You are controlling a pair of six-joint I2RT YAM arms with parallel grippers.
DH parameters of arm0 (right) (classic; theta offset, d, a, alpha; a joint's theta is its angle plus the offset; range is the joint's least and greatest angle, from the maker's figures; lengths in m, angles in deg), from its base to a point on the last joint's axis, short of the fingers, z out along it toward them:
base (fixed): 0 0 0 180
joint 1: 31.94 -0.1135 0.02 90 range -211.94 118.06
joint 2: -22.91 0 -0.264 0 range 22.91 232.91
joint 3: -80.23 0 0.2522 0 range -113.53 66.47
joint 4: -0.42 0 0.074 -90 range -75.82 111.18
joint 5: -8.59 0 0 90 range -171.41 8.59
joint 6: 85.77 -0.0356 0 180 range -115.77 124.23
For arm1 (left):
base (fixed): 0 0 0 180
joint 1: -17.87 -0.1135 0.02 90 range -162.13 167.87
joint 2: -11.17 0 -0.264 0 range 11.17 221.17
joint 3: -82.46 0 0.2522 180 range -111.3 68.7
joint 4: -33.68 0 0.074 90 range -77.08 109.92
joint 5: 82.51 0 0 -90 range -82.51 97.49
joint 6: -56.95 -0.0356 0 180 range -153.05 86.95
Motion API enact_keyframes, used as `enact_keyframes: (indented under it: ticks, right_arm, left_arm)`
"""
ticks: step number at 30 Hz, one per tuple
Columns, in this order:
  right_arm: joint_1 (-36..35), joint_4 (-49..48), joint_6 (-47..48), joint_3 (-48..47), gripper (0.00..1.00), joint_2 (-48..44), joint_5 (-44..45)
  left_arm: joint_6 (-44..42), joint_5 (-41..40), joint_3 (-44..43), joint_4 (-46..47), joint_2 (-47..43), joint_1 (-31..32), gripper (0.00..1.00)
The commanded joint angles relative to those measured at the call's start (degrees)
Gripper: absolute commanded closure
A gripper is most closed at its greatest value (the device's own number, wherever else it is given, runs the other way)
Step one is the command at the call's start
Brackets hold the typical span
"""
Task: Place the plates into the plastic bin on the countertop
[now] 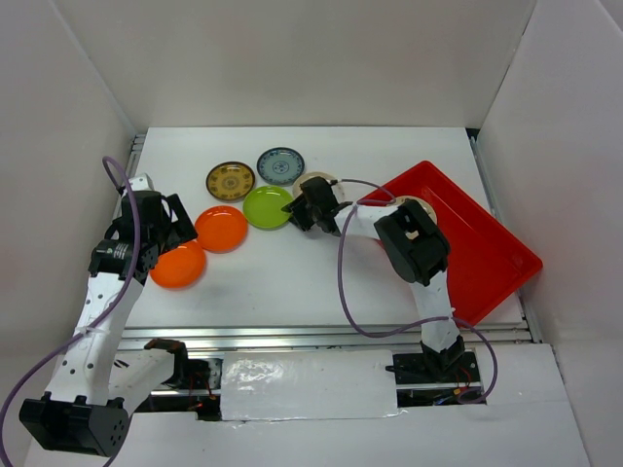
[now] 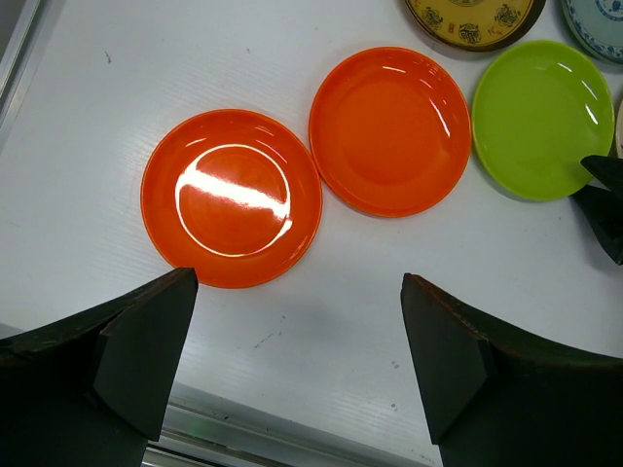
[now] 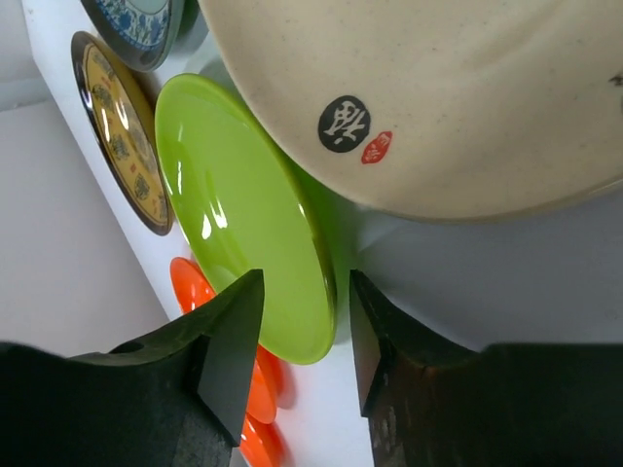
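My right gripper (image 1: 295,207) is open, and its jaws straddle the right rim of the lime green plate (image 1: 265,208). In the right wrist view the rim (image 3: 316,292) stands between the two fingers with a gap on each side. A beige plate (image 3: 438,97) with a black stamp lies just beyond it. Two orange plates (image 2: 232,197) (image 2: 389,129) lie side by side on the countertop (image 1: 292,282). My left gripper (image 2: 297,360) is open and empty well above the countertop near them. The red plastic bin (image 1: 477,243) stands at the right and holds another beige plate (image 1: 417,206), half hidden by my arm. The black plate is out of view.
A yellow-brown patterned plate (image 1: 230,180) and a blue-grey patterned plate (image 1: 280,165) lie behind the green one. A metal rail (image 1: 321,336) runs along the front edge. White walls close in the sides and back.
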Motion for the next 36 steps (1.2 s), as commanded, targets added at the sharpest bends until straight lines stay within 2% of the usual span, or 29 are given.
enact_keyframes:
  ticks: [1,3,8,9,11,15,19,22,26,29,32,33,36]
  right_arm:
    - [0.3,2.1,-0.5,-1.8,0.53,0.8,0.9]
    - [0.3,4.5,-0.1,-3.7,0.65,1.4,0.6]
    - [0.4,5.9,0.3,-5.2,0.68,2.0,0.0]
    - [0.4,5.5,0.4,-5.1,0.74,2.0,0.0]
    - [0.4,5.7,0.4,-5.0,1.00,1.9,-0.2]
    - [0.4,5.0,0.1,-3.0,1.00,0.3,-0.3]
    - [-0.4,0.7,0.1,4.5,1.00,-8.0,1.7]
    - [-0.2,-2.9,4.4,6.1,1.00,-14.2,-0.9]
    - [2.5,-1.9,12.3,4.3,1.00,-21.1,-7.7]
    - [7.8,2.0,16.1,4.9,1.00,-26.5,-11.5]
    - [16.3,6.3,17.8,11.1,1.00,-33.4,-8.9]
    - [21.6,9.0,18.8,14.2,1.00,-36.7,-6.1]
    - [30.2,10.2,20.5,21.4,1.00,-42.5,-5.1]
  left_arm:
    - [-0.4,0.8,-1.1,1.3,-1.0,-0.1,0.01]
    - [-0.4,0.8,-1.1,1.3,-1.1,-0.1,0.01]
    - [-0.4,0.7,-1.1,1.3,-1.3,-0.1,0.01]
    - [-0.4,0.7,-1.1,1.3,-1.2,0.0,0.01]
    - [-0.5,0.6,-1.1,1.3,-1.2,-0.1,0.01]
    - [-0.4,0.8,-1.1,1.3,-1.4,-0.1,0.01]
    - [-0.5,0.9,-1.1,1.4,-1.4,-0.1,0.01]
    - [-0.5,1.0,-1.1,1.3,-1.4,-0.1,0.01]
    - [-0.6,0.9,-1.1,1.4,-1.6,-0.1,0.01]
    - [-0.5,1.3,-1.1,1.4,-1.4,0.0,0.01]
    - [-0.6,1.5,-1.2,1.3,-1.4,0.0,0.01]
    - [-0.6,1.5,-1.1,1.4,-1.5,0.0,0.01]
    - [-0.8,2.1,-1.1,1.7,-1.8,-0.1,0.01]
